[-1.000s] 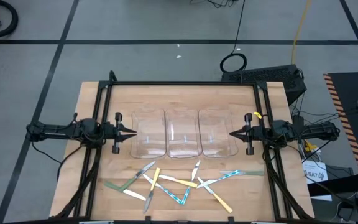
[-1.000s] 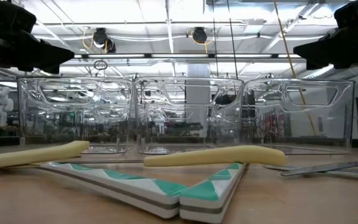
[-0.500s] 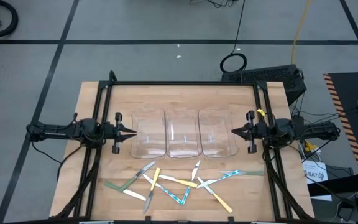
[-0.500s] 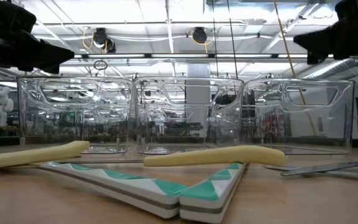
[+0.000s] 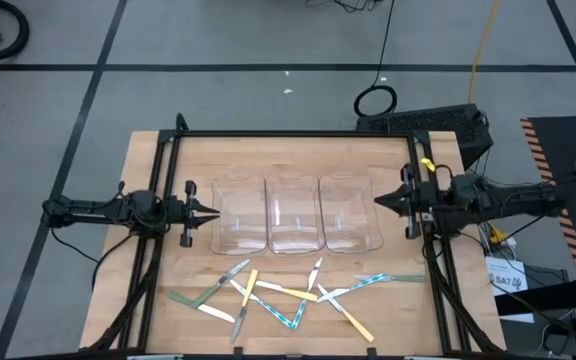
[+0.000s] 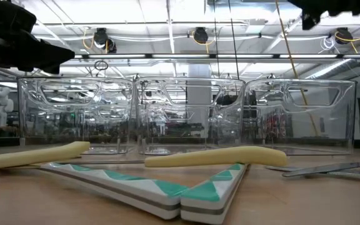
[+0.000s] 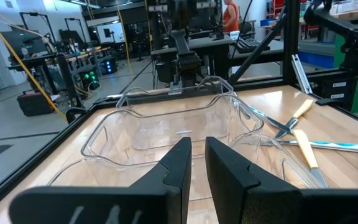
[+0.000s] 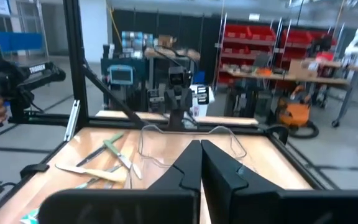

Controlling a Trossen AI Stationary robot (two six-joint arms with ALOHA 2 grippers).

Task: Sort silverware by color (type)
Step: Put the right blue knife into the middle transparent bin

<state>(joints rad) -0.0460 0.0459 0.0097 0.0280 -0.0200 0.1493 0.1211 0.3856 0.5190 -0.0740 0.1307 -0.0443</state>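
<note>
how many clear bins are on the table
3, side by side in a row across the table's middle, between the two arms: left bin, middle bin, right bin. All look empty; the silverware lies in front of them.

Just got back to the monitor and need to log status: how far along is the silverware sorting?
Nothing looks sorted yet: the three clear bins appear empty. Nothing is in hand. The left gripper hovers beside the bins with jaws slightly apart, holding nothing; the right gripper hovers at the opposite end, jaws shut and empty. All the silverware, with green, yellow and light-blue handles, lies jumbled on the table in front of the bins.
</note>
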